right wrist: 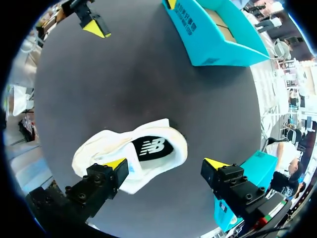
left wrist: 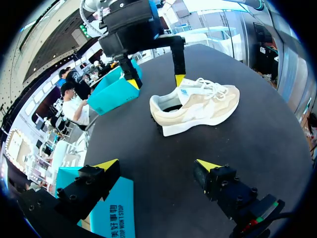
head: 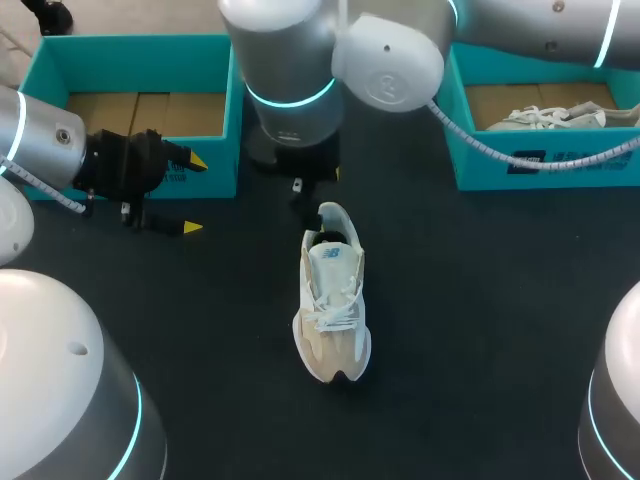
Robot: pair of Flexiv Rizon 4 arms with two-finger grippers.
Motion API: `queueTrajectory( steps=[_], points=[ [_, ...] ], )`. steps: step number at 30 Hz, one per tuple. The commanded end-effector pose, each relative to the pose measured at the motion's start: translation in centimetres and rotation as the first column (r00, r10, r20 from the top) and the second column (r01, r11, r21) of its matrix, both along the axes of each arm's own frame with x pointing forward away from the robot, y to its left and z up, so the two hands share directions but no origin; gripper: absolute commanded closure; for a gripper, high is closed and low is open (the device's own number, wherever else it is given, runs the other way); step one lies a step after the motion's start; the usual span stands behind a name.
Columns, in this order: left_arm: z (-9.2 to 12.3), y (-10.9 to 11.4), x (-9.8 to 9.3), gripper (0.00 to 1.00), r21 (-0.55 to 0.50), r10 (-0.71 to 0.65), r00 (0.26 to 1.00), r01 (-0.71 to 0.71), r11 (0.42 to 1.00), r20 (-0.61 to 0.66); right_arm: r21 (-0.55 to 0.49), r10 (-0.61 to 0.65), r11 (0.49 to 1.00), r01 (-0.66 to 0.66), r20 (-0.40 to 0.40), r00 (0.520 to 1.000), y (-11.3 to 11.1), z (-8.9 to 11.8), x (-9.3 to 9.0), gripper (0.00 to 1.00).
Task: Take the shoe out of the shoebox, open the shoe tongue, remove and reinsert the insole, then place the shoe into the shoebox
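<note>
Shoe (head: 333,300) out, box (head: 140,45) well left of it. Insole swap & reboxing prob. left to do. L claw (head: 193,194) spread, left of shoe; R claw (right wrist: 166,163) spread over its heel.

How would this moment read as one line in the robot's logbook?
shoe: upright on table | left gripper: open, empty | right gripper: open, over shoe's heel

You're at a robot lab station: black counter (head: 210,320), teal left shoebox (head: 140,48) and right shoebox (head: 480,175), ring-lit left arm (head: 35,140) and right arm (head: 285,50).
</note>
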State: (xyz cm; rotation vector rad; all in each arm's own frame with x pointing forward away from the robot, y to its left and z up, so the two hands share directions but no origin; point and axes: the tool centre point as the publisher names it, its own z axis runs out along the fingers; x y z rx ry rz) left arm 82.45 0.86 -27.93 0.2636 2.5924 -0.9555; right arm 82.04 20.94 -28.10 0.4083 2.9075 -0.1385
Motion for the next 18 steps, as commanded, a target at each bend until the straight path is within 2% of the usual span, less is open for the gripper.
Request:
queueTrajectory(
  steps=[1, 7, 14, 16, 18],
  points=[
    [0.0, 0.0, -0.1, 0.0, 0.002, 0.0, 1.0, 0.0, 1.0, 0.0, 0.017, 0.017, 1.0, -0.017, 0.014, 1.0, -0.9, -1.5, 1.1, 0.0],
    [0.0, 0.0, -0.1, 0.0, 0.002, 0.0, 1.0, 0.0, 1.0, 0.0, 0.005, 0.099, 0.995, -0.099, 0.024, 0.995, -1.0, -3.7, 2.4, 0.0],
    [0.0, 0.0, -0.1, 0.0, 0.002, 0.0, 1.0, 0.0, 1.0, 0.0, 0.012, 0.123, 0.992, -0.124, 0.028, 0.992, -1.2, -6.7, 3.5, 0.0],
    [0.0, 0.0, -0.1, 0.0, 0.002, 0.0, 1.0, 0.0, 1.0, 0.0, 0.011, 0.125, 0.992, -0.125, 0.027, 0.992, -1.2, -7.6, 3.6, 0.03],
    [0.0, 0.0, -0.1, 0.0, 0.002, 0.0, 1.0, 0.0, 1.0, 0.0, 0.005, 0.111, 0.994, -0.111, 0.026, 0.993, -1.4, -8.6, 3.8, 0.19]
  ],
)
